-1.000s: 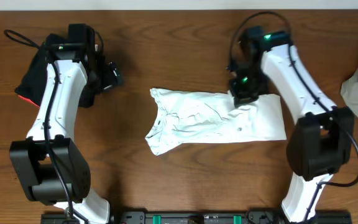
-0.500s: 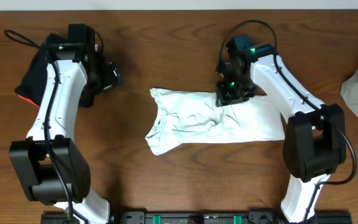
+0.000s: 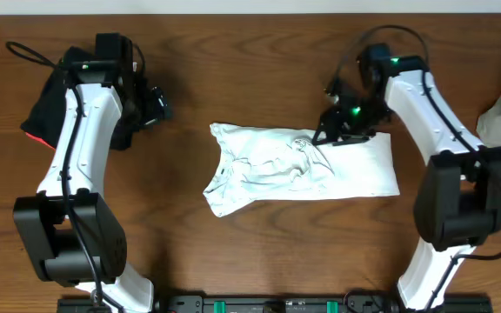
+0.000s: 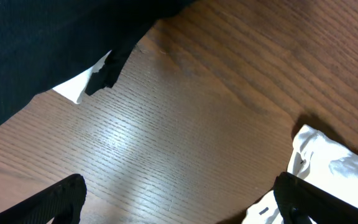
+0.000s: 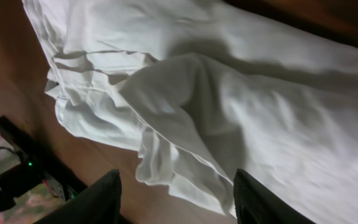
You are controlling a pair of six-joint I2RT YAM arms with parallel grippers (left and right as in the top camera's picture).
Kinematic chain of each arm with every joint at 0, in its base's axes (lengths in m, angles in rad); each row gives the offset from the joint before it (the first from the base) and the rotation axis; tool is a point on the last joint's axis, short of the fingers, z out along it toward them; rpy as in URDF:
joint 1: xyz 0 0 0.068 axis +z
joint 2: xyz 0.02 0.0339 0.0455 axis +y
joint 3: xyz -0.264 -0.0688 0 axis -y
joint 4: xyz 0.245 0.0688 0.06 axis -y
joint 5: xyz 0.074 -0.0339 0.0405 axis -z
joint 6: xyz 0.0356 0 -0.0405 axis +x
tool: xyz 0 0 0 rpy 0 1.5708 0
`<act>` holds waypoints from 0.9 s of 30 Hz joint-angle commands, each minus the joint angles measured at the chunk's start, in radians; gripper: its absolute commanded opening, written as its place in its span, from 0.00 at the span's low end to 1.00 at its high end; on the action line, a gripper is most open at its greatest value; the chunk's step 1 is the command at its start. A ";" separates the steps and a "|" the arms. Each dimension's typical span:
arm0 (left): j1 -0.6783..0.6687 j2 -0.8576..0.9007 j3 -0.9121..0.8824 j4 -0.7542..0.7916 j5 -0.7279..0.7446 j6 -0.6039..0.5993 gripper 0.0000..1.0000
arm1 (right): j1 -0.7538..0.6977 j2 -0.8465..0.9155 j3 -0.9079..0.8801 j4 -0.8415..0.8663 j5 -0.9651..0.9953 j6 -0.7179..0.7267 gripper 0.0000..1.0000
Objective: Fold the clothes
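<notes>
Overhead: white T-shirt (image 3: 303,172) lies bunched mid-table (image 3: 233,252), right gripper (image 3: 333,135) over its far edge, left gripper (image 3: 159,106) beside black garment (image 3: 46,104) near far-left corner. Left wrist: jaws spread wide over bare wood. Right wrist: jaws apart above the rumpled T-shirt, pinching nothing.

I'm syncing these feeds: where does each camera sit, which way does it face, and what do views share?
Overhead: above the table, facing straight down; white T-shirt central, both arms whole.
Left wrist: on the left arm, facing down at wood; left gripper framing the bottom corners.
Right wrist: on the right arm, close over T-shirt folds; right gripper at the bottom edge.
Shared: T-shirt in all three; black garment in overhead and left wrist.
</notes>
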 commanded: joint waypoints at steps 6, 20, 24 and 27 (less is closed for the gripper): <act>0.002 -0.008 0.014 0.001 -0.001 -0.009 0.98 | 0.013 -0.039 -0.036 -0.020 0.147 -0.010 0.30; 0.002 -0.008 0.014 0.001 -0.001 -0.009 0.98 | 0.110 -0.039 -0.234 0.118 0.229 0.116 0.03; 0.002 -0.008 0.014 0.001 -0.001 -0.009 0.98 | 0.153 -0.040 -0.233 0.141 0.092 0.114 0.03; 0.002 -0.008 0.014 0.001 -0.001 -0.009 0.98 | 0.186 -0.040 -0.234 0.169 0.011 0.108 0.04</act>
